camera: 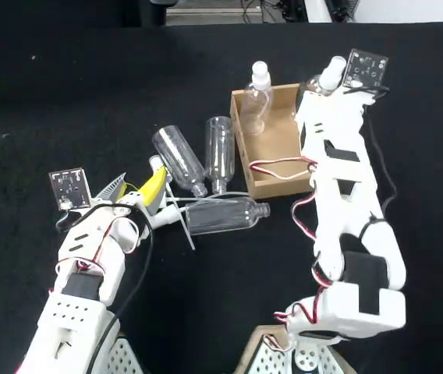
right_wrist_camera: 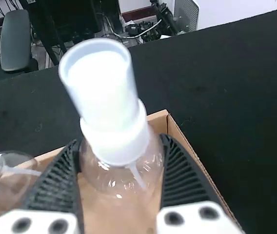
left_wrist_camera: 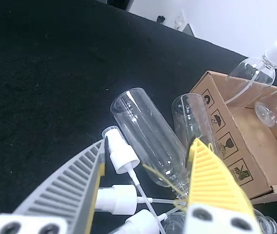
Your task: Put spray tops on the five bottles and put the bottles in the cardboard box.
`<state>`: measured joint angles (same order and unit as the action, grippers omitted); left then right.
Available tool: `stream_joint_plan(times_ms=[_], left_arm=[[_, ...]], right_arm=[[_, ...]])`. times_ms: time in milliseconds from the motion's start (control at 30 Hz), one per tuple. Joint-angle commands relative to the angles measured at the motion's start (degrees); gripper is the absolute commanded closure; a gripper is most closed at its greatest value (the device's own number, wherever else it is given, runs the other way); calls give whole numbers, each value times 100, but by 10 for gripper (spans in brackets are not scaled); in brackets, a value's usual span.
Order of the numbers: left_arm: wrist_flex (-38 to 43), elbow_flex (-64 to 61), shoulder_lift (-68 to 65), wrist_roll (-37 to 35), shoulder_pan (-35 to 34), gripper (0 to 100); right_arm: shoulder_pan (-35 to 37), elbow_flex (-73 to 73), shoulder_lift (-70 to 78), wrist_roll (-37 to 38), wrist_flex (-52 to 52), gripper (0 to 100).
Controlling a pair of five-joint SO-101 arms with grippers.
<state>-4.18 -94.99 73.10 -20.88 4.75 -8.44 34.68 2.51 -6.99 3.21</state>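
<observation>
My right gripper (camera: 321,92) (right_wrist_camera: 120,146) is shut on a clear bottle (right_wrist_camera: 114,170) with a white spray top (right_wrist_camera: 104,102), holding it over the far right corner of the cardboard box (camera: 272,152). Another capped bottle (camera: 257,97) stands in the box's far left corner. Three uncapped bottles lie left of the box: two side by side (camera: 179,160) (camera: 220,153) and one crosswise in front of them (camera: 225,215). My left gripper (camera: 139,184) (left_wrist_camera: 148,144) is open over several loose spray tops (left_wrist_camera: 122,157), its grey finger (left_wrist_camera: 75,185) and yellow finger (left_wrist_camera: 209,180) on either side of them.
The black table (camera: 65,93) has free room at the far left and in front of the box. The right arm's white body (camera: 346,195) runs along the box's right side. Chairs and cables stand beyond the table's far edge (right_wrist_camera: 16,34).
</observation>
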Motion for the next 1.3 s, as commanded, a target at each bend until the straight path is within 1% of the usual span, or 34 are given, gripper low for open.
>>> stream_joint_plan(times_ms=[0,167,567,1267], left_arm=[[141,154,97,70,13,734],[141,154,97,70,13,734],[141,163,97,70,4,734],[141,163,97,70,4,734]], right_arm=[[220,-409,127,-44,387,988],[325,-593,470,-44,431,988],[536,-602,593,-35,431,988],[519,-391,602,-18,466,988]])
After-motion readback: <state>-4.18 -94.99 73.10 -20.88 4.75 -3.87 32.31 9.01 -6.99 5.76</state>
